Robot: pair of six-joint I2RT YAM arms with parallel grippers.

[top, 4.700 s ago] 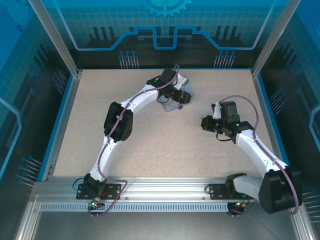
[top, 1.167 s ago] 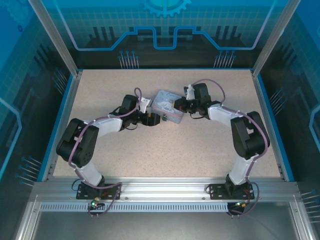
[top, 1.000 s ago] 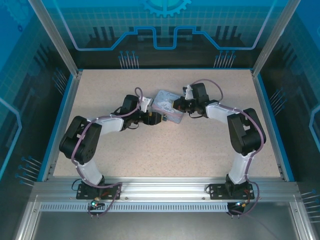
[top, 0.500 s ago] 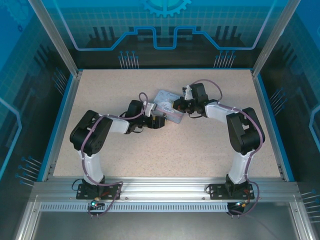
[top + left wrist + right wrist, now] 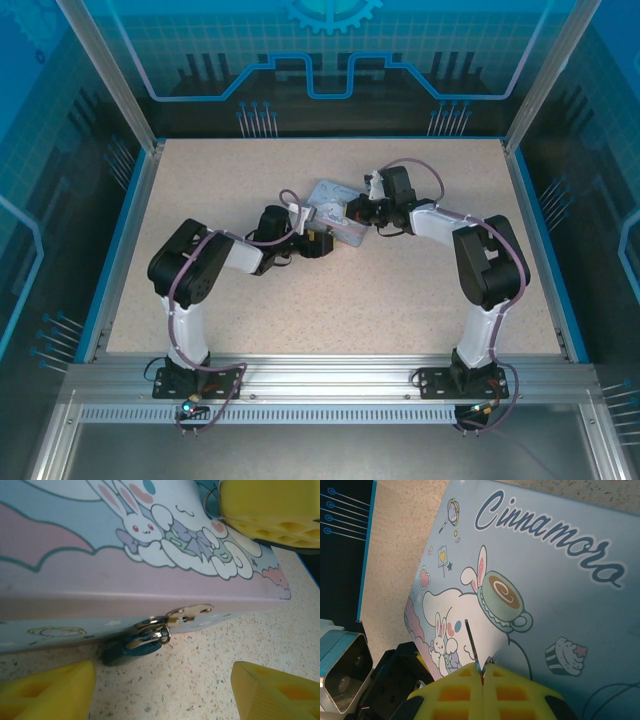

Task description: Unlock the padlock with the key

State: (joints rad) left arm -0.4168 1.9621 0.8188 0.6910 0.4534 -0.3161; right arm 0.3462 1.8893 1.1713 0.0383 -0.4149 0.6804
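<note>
Tabletop unchanged; left gripper has edged nearer the padlock.

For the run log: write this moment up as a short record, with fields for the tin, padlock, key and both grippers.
tin: pale blue patterned box, lid down, lying on the table
padlock: dark body hanging from the hasp on the tin's front, low against the table
key: thin metal key above the tin's lid, away from the padlock
left gripper: open, low at the table, one finger on each side of the padlock
right gripper: shut on the key, over the lid
task state: key not yet in the padlock
</note>
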